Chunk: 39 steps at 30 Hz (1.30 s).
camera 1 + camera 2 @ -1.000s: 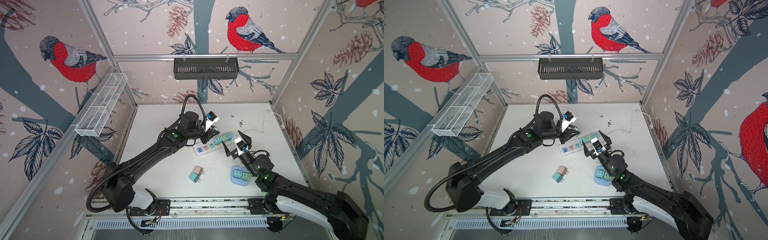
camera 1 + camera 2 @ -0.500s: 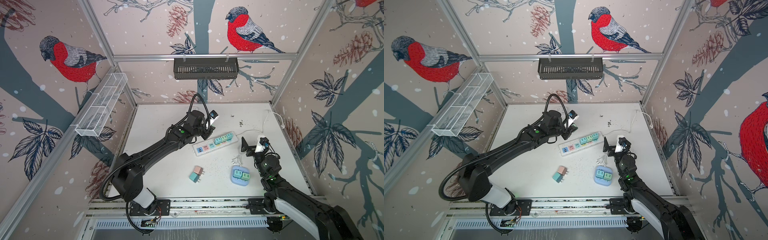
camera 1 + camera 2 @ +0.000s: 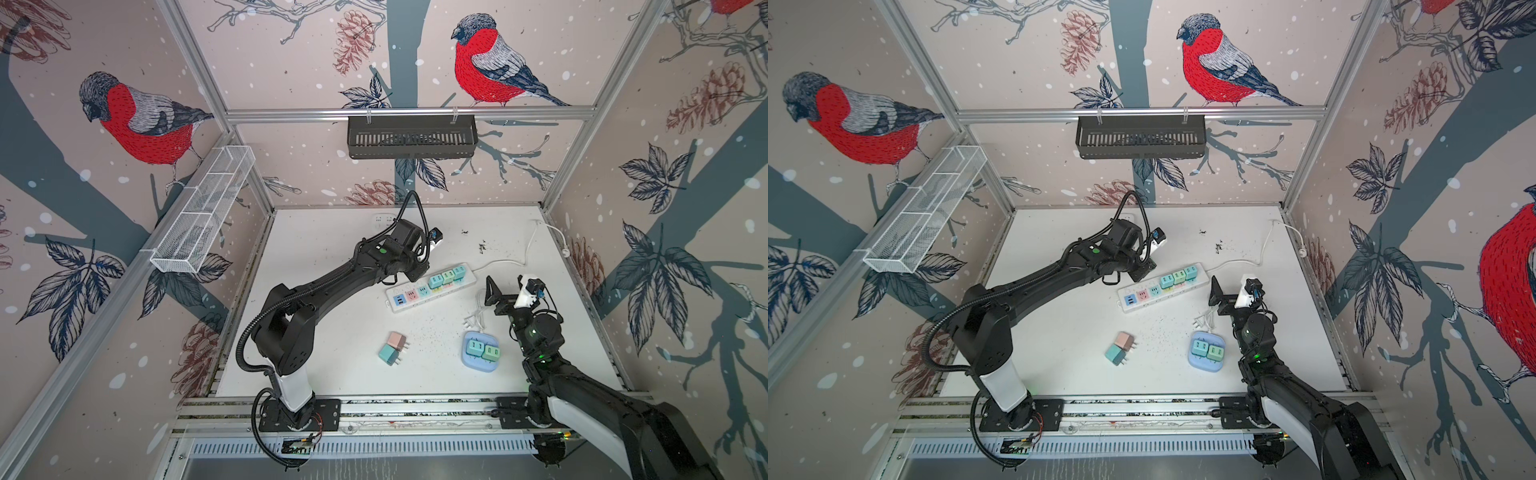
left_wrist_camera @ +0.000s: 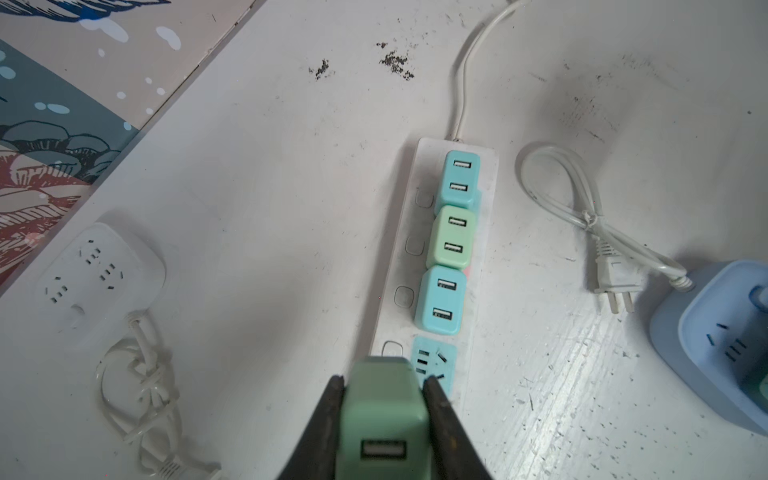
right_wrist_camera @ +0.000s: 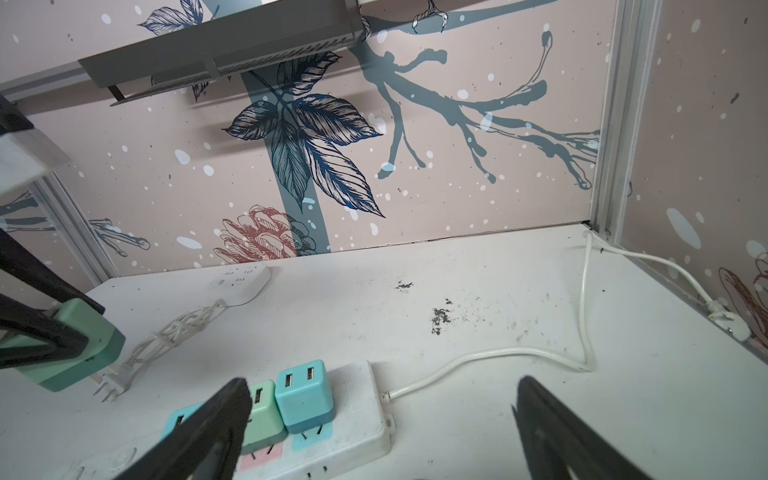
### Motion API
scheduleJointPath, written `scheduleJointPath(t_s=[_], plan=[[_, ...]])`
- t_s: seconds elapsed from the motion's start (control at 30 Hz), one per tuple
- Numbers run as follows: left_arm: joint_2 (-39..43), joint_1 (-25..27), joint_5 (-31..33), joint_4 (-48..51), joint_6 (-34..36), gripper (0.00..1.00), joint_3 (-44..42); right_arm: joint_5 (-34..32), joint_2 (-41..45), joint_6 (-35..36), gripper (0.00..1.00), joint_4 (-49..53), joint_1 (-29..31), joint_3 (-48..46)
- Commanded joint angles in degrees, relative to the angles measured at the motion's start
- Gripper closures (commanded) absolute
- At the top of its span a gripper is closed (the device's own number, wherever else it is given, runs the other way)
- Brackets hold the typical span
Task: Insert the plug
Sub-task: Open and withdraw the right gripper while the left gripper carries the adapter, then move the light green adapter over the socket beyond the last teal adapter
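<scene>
1. Plug (image 4: 382,419), green, sits pinched by the left gripper (image 4: 382,381), held in the air well above the power strip (image 4: 405,266).
2. Right gripper (image 5: 382,388), fingers spread wide, has drawn back rightward off the strip; seating the plug likely falls to the left arm.

Power strip (image 3: 411,295) lies mid-tabletop (image 3: 311,237); plug (image 4: 382,415) in my left gripper (image 4: 382,380) above it; two loose adapters (image 3: 394,348) in front.
</scene>
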State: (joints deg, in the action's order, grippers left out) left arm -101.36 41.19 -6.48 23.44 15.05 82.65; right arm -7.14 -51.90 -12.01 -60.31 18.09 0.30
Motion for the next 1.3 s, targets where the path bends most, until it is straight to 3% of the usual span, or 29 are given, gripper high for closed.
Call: scheduleJointPath(t_s=[0.0,0.3,0.77,1.27], plan=[[-0.93,0.03,-1.58,2.5,1.93,1.0,0.73,1.43,-0.22,-0.6,0.0,-4.99,0.02,-0.55],[-3.76,0.21,-6.42,5.3,5.36,1.0,2.22,2.94,-0.13,-0.86,0.0,-6.14,-0.53,-1.28],[-12.52,0.12,-7.09,10.92,7.53,1.0,8.29,4.58,-1.23,-0.25,0.0,-5.01,-0.66,-0.06],[-13.63,-2.77,-13.53,6.81,8.31,1.0,7.96,5.44,-1.96,-0.11,0.0,-4.92,-0.67,0.31]])
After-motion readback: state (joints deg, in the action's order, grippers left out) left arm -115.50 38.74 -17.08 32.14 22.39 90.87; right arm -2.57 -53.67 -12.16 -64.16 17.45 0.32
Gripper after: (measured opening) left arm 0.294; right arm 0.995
